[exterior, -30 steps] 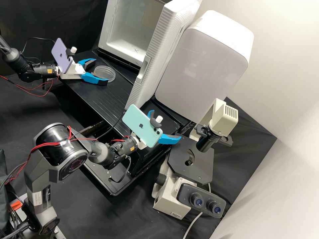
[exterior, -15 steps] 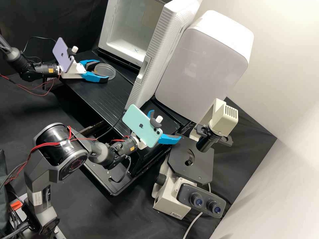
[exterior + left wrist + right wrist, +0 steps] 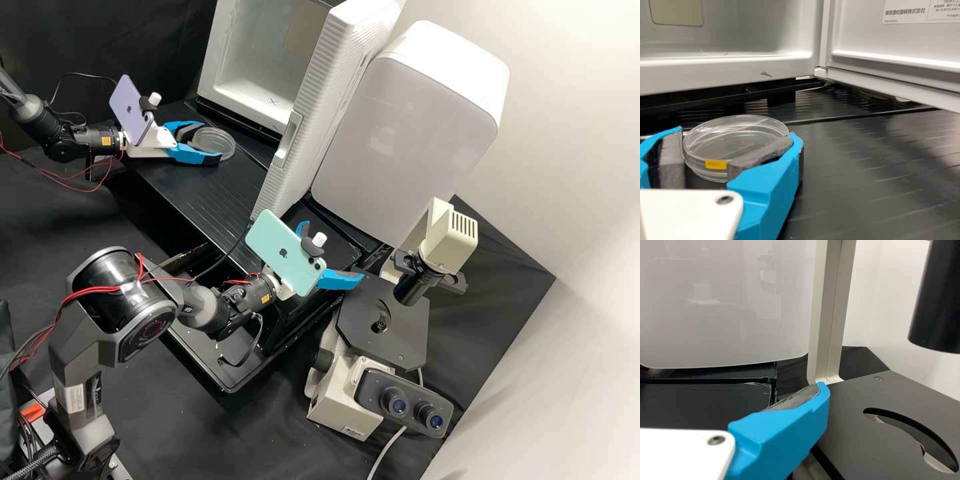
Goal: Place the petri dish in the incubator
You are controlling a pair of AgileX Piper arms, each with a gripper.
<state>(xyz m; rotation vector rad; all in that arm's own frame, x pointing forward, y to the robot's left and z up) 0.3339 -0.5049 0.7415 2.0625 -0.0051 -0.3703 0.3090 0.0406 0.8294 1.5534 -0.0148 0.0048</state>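
Note:
A clear round petri dish point(image 3: 215, 141) point(image 3: 735, 132) with a small yellow label is held just above the raised black platform point(image 3: 213, 193), in front of the incubator. My left gripper point(image 3: 201, 143) point(image 3: 730, 150) is shut on it, a grey pad pressing each side of the rim. The white incubator point(image 3: 257, 60) point(image 3: 730, 65) stands behind with its ribbed door point(image 3: 320, 100) swung open and its chamber bare. My right gripper point(image 3: 333, 255) hangs open and holds nothing, with one blue finger point(image 3: 790, 425) over the near corner of the microscope stage point(image 3: 890, 410).
A large white box-shaped device point(image 3: 407, 127) stands right of the incubator door. The grey microscope point(image 3: 393, 320) sits at the front right, its dark lens barrel point(image 3: 937, 295) above the stage. Red cables trail from both arms on the black cloth.
My left gripper's fingers have closed onto the petri dish, and gripper and dish have shifted slightly up and toward the incubator. The right arm has stayed put.

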